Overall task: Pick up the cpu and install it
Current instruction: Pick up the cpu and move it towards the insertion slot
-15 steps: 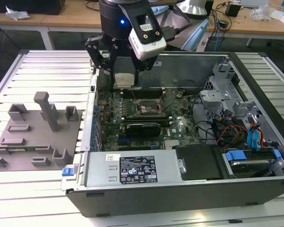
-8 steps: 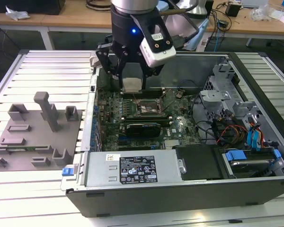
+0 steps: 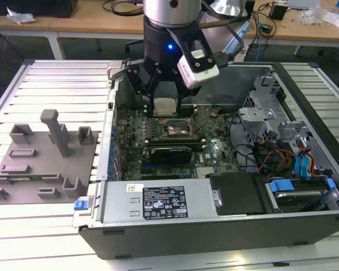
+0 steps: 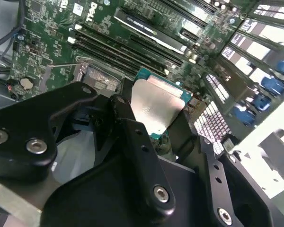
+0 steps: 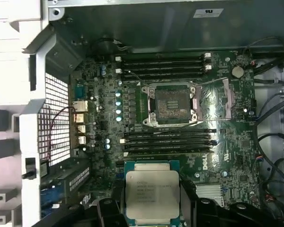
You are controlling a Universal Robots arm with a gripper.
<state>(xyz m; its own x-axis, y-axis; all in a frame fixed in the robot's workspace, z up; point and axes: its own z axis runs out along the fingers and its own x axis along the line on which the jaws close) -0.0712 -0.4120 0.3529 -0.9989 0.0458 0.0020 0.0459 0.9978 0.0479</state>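
While a grey plastic fixture block (image 3: 42,161) with upright posts sits on the pale slatted metal surface (image 3: 56,79) at the exterior view's left, the robot arm's black end effector (image 3: 165,107) hangs over the open dark computer case (image 3: 214,237) beside it. It is clamped on opposite edges of the cpu (image 3: 165,105), a small flat square chip with a silvery-grey metal top and a thin green rim, held level above the board. Below it, on the green motherboard (image 3: 217,148), lies the open square processor socket (image 3: 179,129) in its metal frame; the cpu is near the socket and not seated in it. In the first wrist view the cpu (image 5: 152,193) shows print-side up between black fingers (image 5: 109,210), apart from the bare socket (image 5: 170,104), which has rows of black memory slots (image 5: 163,64) on either side. In the second wrist view the fingers (image 4: 132,137) press the cpu (image 4: 158,106) at its sides. Nearer the exterior camera, a silver labelled power supply box (image 3: 158,206) runs along the case wall. At the exterior view's right stand a grey metal drive cage (image 3: 271,107), bundled cables (image 3: 271,161) and blue plastic tabs (image 3: 282,185).
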